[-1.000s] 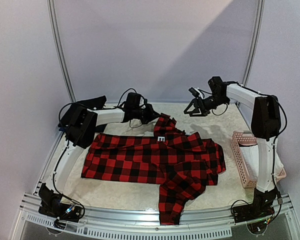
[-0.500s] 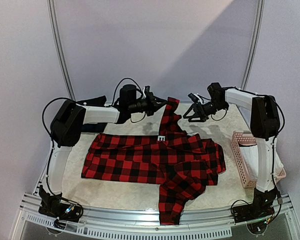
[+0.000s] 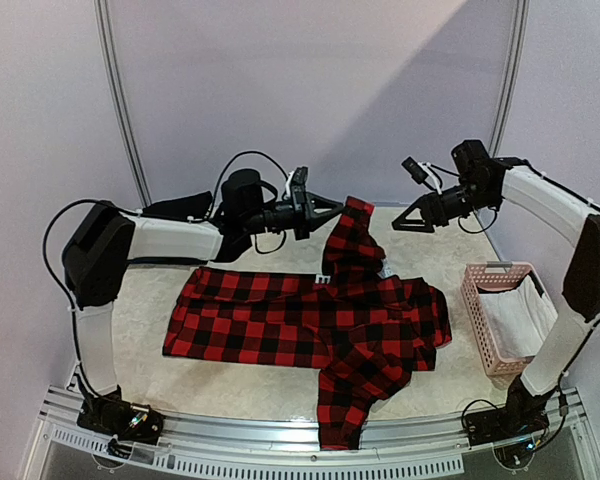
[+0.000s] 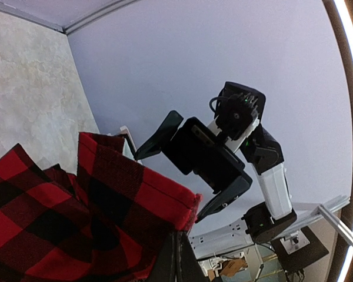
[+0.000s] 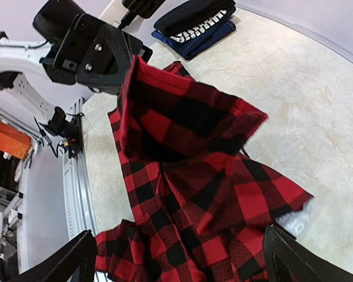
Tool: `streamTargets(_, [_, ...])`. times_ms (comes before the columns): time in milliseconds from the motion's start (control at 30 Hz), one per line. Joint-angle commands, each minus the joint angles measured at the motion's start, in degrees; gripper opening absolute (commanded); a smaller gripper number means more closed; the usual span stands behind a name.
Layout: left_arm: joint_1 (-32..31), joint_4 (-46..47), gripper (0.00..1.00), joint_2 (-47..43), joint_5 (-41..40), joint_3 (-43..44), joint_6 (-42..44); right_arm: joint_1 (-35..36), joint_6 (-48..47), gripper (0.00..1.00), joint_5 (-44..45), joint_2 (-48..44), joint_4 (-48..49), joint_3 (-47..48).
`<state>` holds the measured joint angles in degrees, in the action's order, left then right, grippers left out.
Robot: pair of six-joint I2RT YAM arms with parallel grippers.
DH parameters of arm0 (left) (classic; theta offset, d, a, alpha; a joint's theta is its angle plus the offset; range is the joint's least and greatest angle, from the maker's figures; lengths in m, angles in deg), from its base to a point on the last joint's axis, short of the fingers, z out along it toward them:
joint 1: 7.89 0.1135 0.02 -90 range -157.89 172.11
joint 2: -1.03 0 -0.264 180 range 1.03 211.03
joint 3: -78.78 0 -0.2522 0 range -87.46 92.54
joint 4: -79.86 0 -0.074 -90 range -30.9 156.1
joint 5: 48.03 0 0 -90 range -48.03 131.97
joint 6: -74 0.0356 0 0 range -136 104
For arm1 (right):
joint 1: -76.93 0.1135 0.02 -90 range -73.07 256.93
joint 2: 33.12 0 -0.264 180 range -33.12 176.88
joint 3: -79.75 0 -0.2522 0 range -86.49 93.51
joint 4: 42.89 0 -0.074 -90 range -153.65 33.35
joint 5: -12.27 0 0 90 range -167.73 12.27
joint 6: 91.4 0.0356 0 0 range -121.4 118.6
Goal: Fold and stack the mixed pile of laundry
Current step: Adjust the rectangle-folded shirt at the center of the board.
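no legible text, white neck tag (image 3: 323, 277) on plaid shirt (image 3: 280, 320) unreadable

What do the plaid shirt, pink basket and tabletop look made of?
Plaid shirt: soft woven cloth, probably flannel or cotton. It is matte and drapes and creases where one end is held up.
Pink basket: looks like moulded plastic, with rigid perforated walls and an even colour.
Tabletop: flat, beige and mottled like stone. It could be laminate or a printed mat; unclear.
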<state>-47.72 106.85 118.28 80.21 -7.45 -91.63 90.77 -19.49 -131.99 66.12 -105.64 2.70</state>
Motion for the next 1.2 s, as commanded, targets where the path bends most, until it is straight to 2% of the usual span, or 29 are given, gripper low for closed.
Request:
streamTargets(0, [-1.46, 1.88, 0.0, -6.42, 2.09, -6.75, 2.97, -0.14, -5.19, 0.99, 3.93, -7.38, -3.12, -5.76])
streamTargets(200, [-3.83, 1.83, 0.0, -12.56, 2.38, -12.5, 4.79, -0.16, -7.82, 0.99, 7.68, -13.56, -4.08, -12.39])
streamTargets(400, [-7.1, 0.92, 0.0, -17.54, 3.06, -13.84, 7.58, -0.19, -9.13, 0.99, 10.55, -14.07, -3.03, -16.42])
streamTargets(900, [-13.15, 0.07, 0.0, -22.3, -1.98, -14.26, 9.52, -0.14, -10.77, 0.99, 13.13, -11.98, -1.98, -18.28])
streamTargets(1167, [-13.86, -4.5, 0.0, -26.92, -4.15, -12.21, 13.69, -0.19, -6.63, 0.99, 21.84, -6.8, 2.62, -18.09])
